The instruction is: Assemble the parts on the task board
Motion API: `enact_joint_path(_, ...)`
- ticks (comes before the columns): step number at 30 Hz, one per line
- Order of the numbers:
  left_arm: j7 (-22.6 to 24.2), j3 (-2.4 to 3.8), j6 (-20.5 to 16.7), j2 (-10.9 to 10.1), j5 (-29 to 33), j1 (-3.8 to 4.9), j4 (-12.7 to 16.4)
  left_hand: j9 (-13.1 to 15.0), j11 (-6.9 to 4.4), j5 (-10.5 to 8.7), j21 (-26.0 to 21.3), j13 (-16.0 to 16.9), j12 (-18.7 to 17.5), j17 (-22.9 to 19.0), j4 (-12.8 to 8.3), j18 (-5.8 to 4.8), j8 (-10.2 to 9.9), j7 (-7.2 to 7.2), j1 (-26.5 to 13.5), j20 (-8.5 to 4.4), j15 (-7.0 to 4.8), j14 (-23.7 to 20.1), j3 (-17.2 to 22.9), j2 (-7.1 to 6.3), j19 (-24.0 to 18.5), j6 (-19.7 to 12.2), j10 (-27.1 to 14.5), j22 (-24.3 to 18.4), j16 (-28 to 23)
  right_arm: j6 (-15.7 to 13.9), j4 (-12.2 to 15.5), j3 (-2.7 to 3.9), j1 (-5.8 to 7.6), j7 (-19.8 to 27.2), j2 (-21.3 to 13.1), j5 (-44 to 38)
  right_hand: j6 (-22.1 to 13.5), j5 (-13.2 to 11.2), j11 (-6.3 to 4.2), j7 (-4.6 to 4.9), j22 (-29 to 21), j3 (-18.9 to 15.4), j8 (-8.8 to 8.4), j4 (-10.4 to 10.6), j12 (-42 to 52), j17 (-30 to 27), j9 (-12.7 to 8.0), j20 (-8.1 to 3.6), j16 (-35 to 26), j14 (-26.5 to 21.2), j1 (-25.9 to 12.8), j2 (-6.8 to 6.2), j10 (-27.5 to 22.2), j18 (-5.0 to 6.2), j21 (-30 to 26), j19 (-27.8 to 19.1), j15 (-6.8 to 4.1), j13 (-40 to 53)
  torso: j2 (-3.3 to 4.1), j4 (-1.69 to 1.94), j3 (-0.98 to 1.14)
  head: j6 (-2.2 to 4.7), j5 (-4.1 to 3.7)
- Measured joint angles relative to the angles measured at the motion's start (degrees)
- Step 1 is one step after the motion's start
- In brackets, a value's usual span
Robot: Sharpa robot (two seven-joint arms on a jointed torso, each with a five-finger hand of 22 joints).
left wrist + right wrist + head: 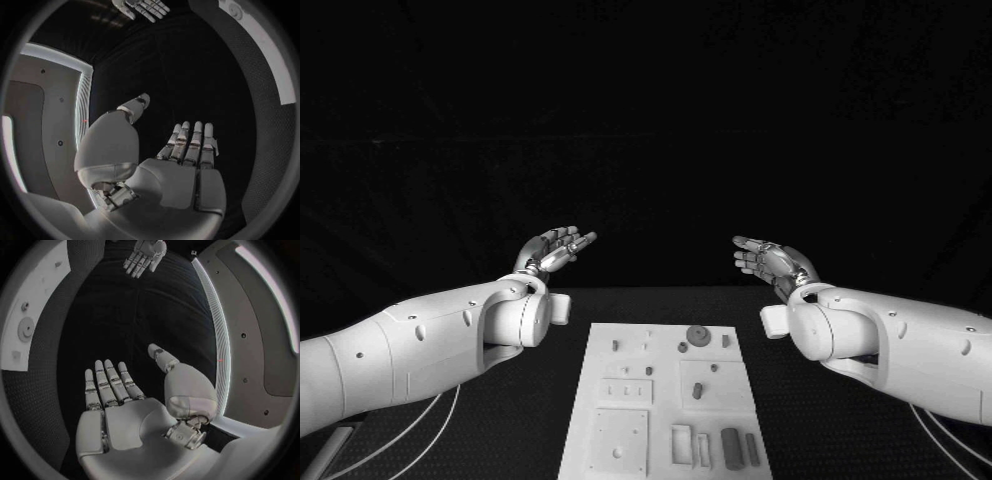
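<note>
Dim, dark surroundings; wrist views bend at their rims, perhaps slightly soft.

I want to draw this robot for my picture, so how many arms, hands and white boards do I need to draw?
Arms: 2 (left arm, right arm)
Hands: 2 (left hand, right hand), both open and holding nothing
White boards: 1 (task board)
Total: 5
The little parts on the board are too small to count surely.

Black table under dim light, darkness all behind it.
</note>
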Motion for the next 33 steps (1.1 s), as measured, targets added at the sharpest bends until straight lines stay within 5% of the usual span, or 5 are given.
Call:
enact_joint_path(5, -2.2, -0.89, 3.6, 0.5, -0.1, 1.24, -2.1, 1.0, 0.42, 0.26, 1.1, 0.2, 0.4, 1.2, 0.2, 0.0, 0.9, 0.38, 2.2, 0.22, 0.3, 0.9, 1.1, -0.18, 0.4, 0.9, 1.5, 1.7, 0.8, 6.8, -3.0, -2.53, 3.03, -5.2, 0.2, 0.4, 0.9, 0.2, 0.08, 0.11, 3.4, 1.3, 0.56, -1.6, 0.1, 0.5, 0.4, 0.27, 0.7, 0.8, 2.8, -1.39, 1.3, 0.01, 0.1, 1.1, 0.14, 0.1, -0.01, -0.01, 0.01, -0.01, 0.01)
enact_joint_path(10, -3.3, -0.96, 5.1, 0.6, -0.1, 1.26, -2.2, 1.8, 0.67, 0.88, 1.6, 0.5, 0.7, 2.1, 0.0, 0.01, 1.3, 1.08, 2.9, -0.1, 0.4, 2.2, 0.9, 0.48, 1.9, 1.6, 3.6, 1.7, 1.7, 11.3, -4.2, -3.37, 4.15, -8.5, 0.3, 0.6, 2.1, 0.6, 0.62, 0.28, 8.8, 1.3, 1.25, -2.5, 0.6, 0.8, 0.7, 0.09, 1.4, 2.3, 4.7, -2.21, 3.0, 0.93, 0.7, 3.6, 0.39, 0.3, -0.01, -0.01, 0.01, -0.01, 0.01)
enact_joint_path(14, -4.5, -0.96, 8.2, 0.4, -0.2, 1.25, -2.5, 3.7, 2.26, 0.88, 4.1, 1.9, 4.2, 3.5, -2.2, 1.0, 4.5, 2.05, 2.3, -1.64, 1.85, 12.1, -1.3, 3.25, 10.2, 7.1, 10.8, 1.2, 7.0, 11.1, -6.3, -3.46, 4.21, -9.7, 1.1, -4.8, 5.8, 3.4, 1.78, 0.43, 15.1, 0.4, 2.98, -3.9, 2.3, 1.7, 1.2, -0.37, 3.9, 7.0, 6.7, -2.82, 7.6, 2.7, 1.8, 9.2, 2.06, 0.9, -0.01, -0.01, 0.0, -0.14, 0.03)
enact_joint_path(25, -6.2, -0.98, 13.2, -0.5, -2.8, 1.25, -1.7, 2.7, 0.91, 1.68, 8.2, 4.6, 11.4, 4.7, -11.1, 4.99, 6.5, 3.99, 2.2, -5.8, -4.64, 33.4, -2.7, 8.45, 27.6, 24.0, 30.8, -3.0, 15.2, 10.7, -10.1, -3.44, 4.2, -11.1, 1.9, -25.5, 20.7, 1.1, -2.89, 1.82, 13.9, 3.2, 7.41, -4.7, 7.1, 5.7, 2.9, -0.94, 9.5, 21.0, 13.3, -3.92, 23.3, 8.62, 4.5, 23.1, -2.75, 3.9, 0.0, -0.01, -0.04, -0.4, 0.17)
enact_joint_path(33, -7.1, -0.81, 18.1, -2.6, -6.3, 1.26, 1.3, 1.9, -0.87, 1.32, 11.3, 5.5, 11.8, 6.0, -16.3, 5.7, 5.4, 3.77, 2.6, -8.31, -7.88, 40.4, -1.3, 8.9, 34.5, 28.8, 37.4, -4.3, 17.9, 13.6, -12.7, -3.42, 4.2, -11.8, 3.9, -42.1, 23.3, -1.1, -5.12, 1.4, 11.9, 5.0, 4.56, -4.5, 6.2, 7.6, 1.4, -0.33, 10.0, 28.1, 14.0, -4.11, 29.8, 11.69, 5.4, 30.9, -5.61, 3.9, 0.09, 0.04, -0.15, -0.79, 0.15)
